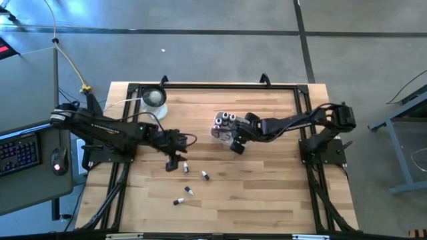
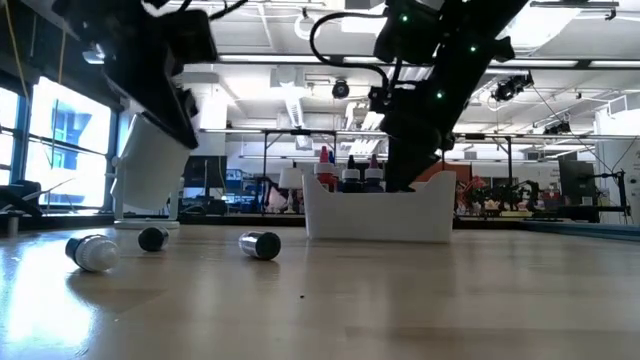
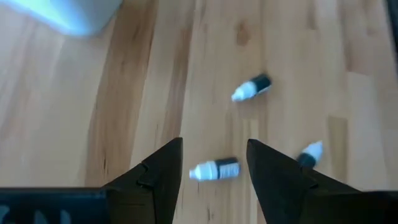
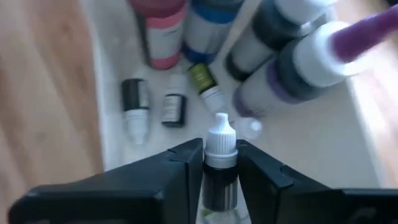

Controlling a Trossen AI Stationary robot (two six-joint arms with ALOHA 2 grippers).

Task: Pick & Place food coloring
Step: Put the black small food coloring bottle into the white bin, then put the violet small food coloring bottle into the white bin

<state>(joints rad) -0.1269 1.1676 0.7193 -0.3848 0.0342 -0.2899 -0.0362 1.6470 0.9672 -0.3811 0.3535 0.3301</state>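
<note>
Three food coloring bottles lie on their sides in the left wrist view, dark with white caps: one (image 3: pixel 214 169) between my left gripper's open fingers (image 3: pixel 214 177), two others (image 3: pixel 252 87) (image 3: pixel 309 154) farther off. In the high view my left gripper (image 1: pixel 175 162) hovers by these loose bottles (image 1: pixel 205 175). My right gripper (image 1: pixel 237 145) is over the near edge of the white tray (image 1: pixel 216 131), shut on one bottle (image 4: pixel 221 134). Several more bottles lie and stand in the tray (image 4: pixel 298 143). My right gripper (image 4: pixel 221 158) pinches the dropper bottle between its two fingers by the dark body just below the white cap (image 4: pixel 219 180). The bottle lies along the fingers, cap pointing out past the fingertips. It is lifted clear, above the tray's floor.
A white lamp-like device with a round, dark-rimmed head stands at the table's far left. In the low view, loose bottles (image 2: pixel 261 245) (image 2: pixel 92 252) lie left of the tray wall (image 2: pixel 378 215). Bare wood stretches along the near side; a black frame rail runs along the far edge.
</note>
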